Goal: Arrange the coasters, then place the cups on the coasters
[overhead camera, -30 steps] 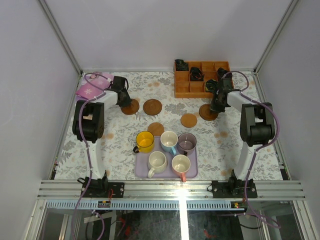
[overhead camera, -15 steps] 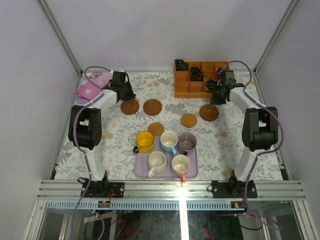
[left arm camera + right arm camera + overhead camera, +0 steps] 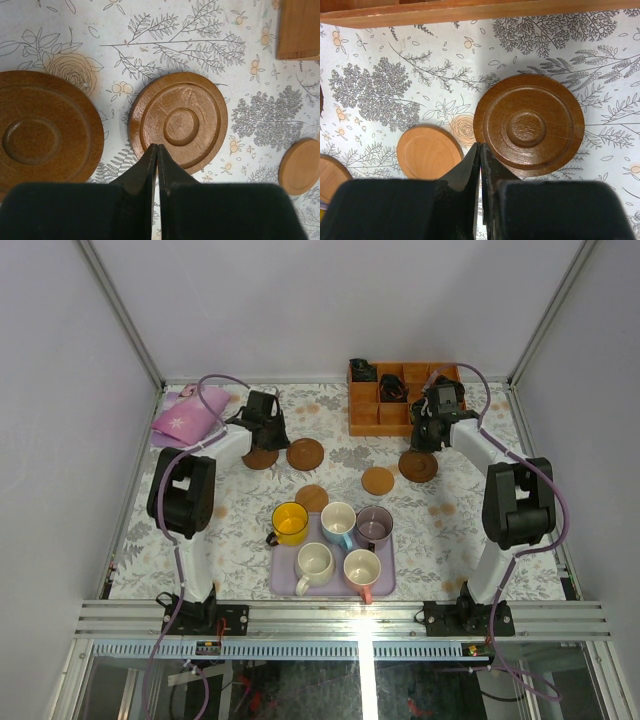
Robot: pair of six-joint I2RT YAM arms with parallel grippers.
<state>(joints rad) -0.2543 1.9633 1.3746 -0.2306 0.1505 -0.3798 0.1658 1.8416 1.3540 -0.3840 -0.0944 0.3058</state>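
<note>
Five cups (image 3: pixel 315 562) stand packed close on the tray (image 3: pixel 283 587), with only narrow gaps between them. Left and right of the tray the desk (image 3: pixel 240 540) lies bare out to the left arm (image 3: pixel 182 490) and the right arm (image 3: pixel 515 505). Beyond the tray, flat coasters (image 3: pixel 305 452) lie apart from one another. Further beyond, to the right, the compartment box (image 3: pixel 365 418) walls off the corner.

Three dark grooved coasters (image 3: pixel 305 452) and two tan coasters (image 3: pixel 378 480) lie flat, separate, in a loose far row. Nearer, upright and clustered: yellow cup (image 3: pixel 290 523), blue cup (image 3: pixel 338 520), purple cup (image 3: pixel 374 526), cream cup (image 3: pixel 314 564), pink cup (image 3: pixel 361 570).
</note>
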